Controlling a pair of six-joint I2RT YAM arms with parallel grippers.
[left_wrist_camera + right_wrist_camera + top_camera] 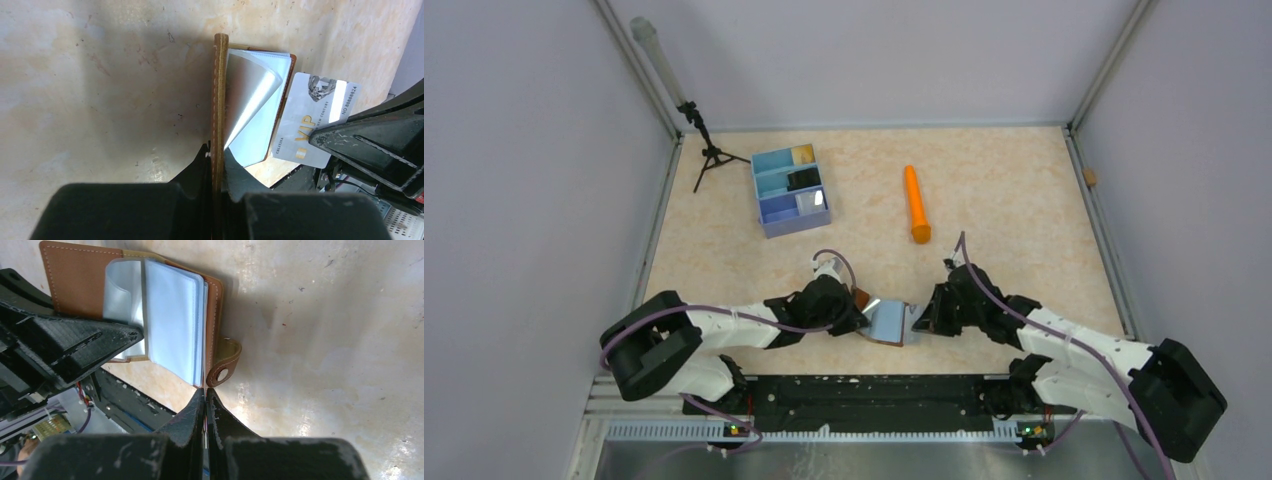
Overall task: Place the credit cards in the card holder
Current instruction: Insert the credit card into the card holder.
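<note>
The card holder (886, 323), a brown leather wallet, lies open at the near edge of the table. My left gripper (218, 150) is shut on its upright cover (220, 90), and clear plastic sleeves (252, 100) fan out beside it. My right gripper (205, 390) is shut on a silvery credit card (312, 125) printed VIP. The card's edge lies against the outermost sleeve (175, 320), next to the snap tab (223, 371). More credit cards sit in a blue tray (767, 200): a tan-gold one (803, 153), a black one (804, 178) and a white one (812, 201).
An orange tube (916, 205) lies right of the tray. A small black tripod (709, 150) stands at the back left corner. Metal rails edge the table, and the arm bases' rail (864, 392) runs just in front of the wallet.
</note>
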